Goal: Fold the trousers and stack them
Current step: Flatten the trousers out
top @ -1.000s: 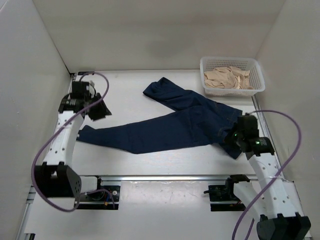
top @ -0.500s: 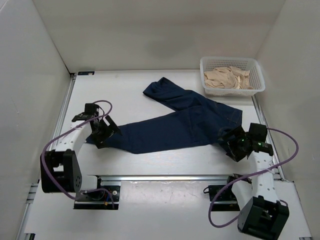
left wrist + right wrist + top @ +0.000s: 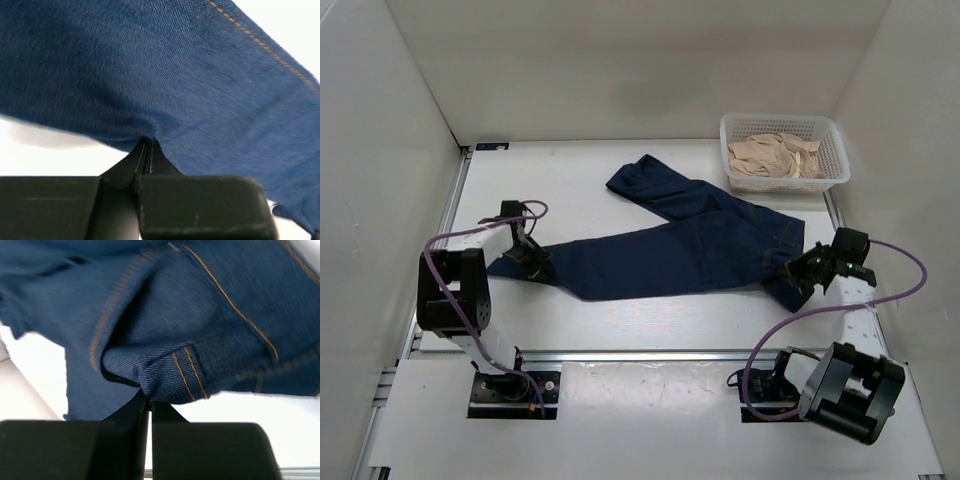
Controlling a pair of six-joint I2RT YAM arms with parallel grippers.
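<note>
Dark blue trousers point(image 3: 680, 255) are now pinched at both ends. A second ago both arms were up over the cloth, and half a second ago they were down with jaws spread. Now both are clamped.

- left gripper point(image 3: 149, 145): jaws closed tight, with a fold of denim nipped at the tips. From above it sits low on the near long edge of the near leg, a little in from the left end.
- right gripper point(image 3: 149, 399): jaws also closed, biting a bunched, seamed edge with orange stitching. From above that is the near right corner of the waistband point(image 3: 786, 262).
- Both arms are folded down close to the table point(image 3: 620, 320).
- The trousers lie flat, spread left to right across the middle of the table. The near leg runs out to the left. The far leg point(image 3: 650, 185) angles away toward the back, free of both grippers.
- The basket point(image 3: 837, 150) at the far right holds beige cloth point(image 3: 775, 155) and is just beyond the waistband end.

My read: the grasp step is done and no fold has been started. The next move is probably a lift and carry-over. The risk is that both bites look thin, possibly only one layer, so the denim could slip out once its weight comes on.
</note>
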